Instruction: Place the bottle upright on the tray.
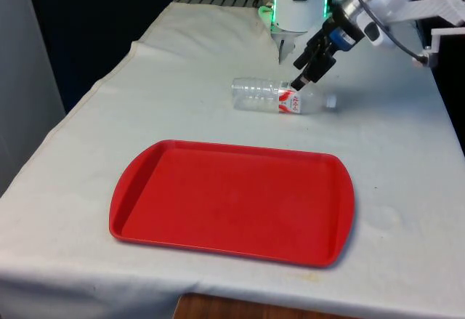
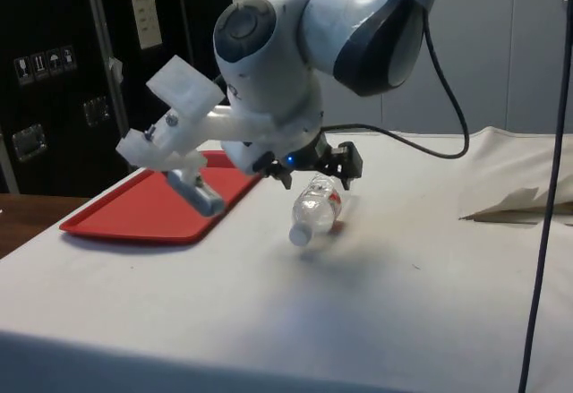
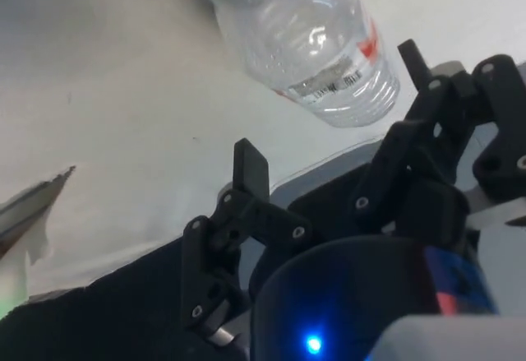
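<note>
1. The worktop under its white cloth carries everything; the red tray lies flat, near the front view's near edge, with its whole floor free.
2. The clear bottle lies on its side on the cloth beyond the tray, well apart from the tray's far rim, cap end toward the front view's right and red label around its middle.
3. The gripper hangs tilted right at the bottle's label; in the wrist view its fingers stand apart with the bottle just ahead of them, not yet between them.
4. Step in hand, as judged: reaching in for the grasp; nothing is lifted yet.
5. To do it well, the fingers should straddle the body across its width near the label, not along its length, so the round wall does not roll away on the cloth.
6. The squeeze should be gentle: thin plastic looks likely to dent or pop out.
7. The grip should leave the base free, since the bottle must be swung upright before it goes down.
8. The base should land flat on the tray's middle, clear of the raised rim, before release.
</note>
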{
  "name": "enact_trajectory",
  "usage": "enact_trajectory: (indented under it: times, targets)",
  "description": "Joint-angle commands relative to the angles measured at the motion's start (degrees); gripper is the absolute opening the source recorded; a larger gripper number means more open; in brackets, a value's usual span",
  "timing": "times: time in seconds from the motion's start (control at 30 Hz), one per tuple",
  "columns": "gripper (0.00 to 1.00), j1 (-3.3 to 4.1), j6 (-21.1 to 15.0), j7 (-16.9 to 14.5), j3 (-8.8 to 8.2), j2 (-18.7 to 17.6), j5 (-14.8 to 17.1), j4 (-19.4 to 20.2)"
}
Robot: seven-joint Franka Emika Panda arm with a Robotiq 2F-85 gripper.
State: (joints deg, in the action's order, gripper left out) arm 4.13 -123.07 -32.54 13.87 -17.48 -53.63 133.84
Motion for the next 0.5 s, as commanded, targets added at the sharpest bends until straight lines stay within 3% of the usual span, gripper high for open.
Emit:
enact_trajectory:
  times: [0.0,0.03,0.07,0.1,0.2,0.37,0.4,0.47]
  targets:
    - [1.00,0.40,0.9,1.4,0.00,-0.7,-1.0,-0.8]
    - [1.00,0.46,1.0,2.0,0.11,-1.1,-1.3,-1.1]
    - [1.00,0.00,0.5,1.1,0.29,-0.8,-0.6,-0.7]
    - [1.00,0.40,1.2,2.5,0.23,-1.5,-1.5,-1.4]
    - [1.00,0.52,2.2,4.5,0.63,-2.6,-2.5,-2.1]
    - [1.00,0.40,3.6,6.4,1.03,-3.7,-4.0,-2.5]
    - [1.00,0.06,3.1,5.9,1.26,-3.4,-3.4,-2.2]
    - [1.00,0.52,4.2,7.0,1.15,-4.1,-4.4,-2.6]
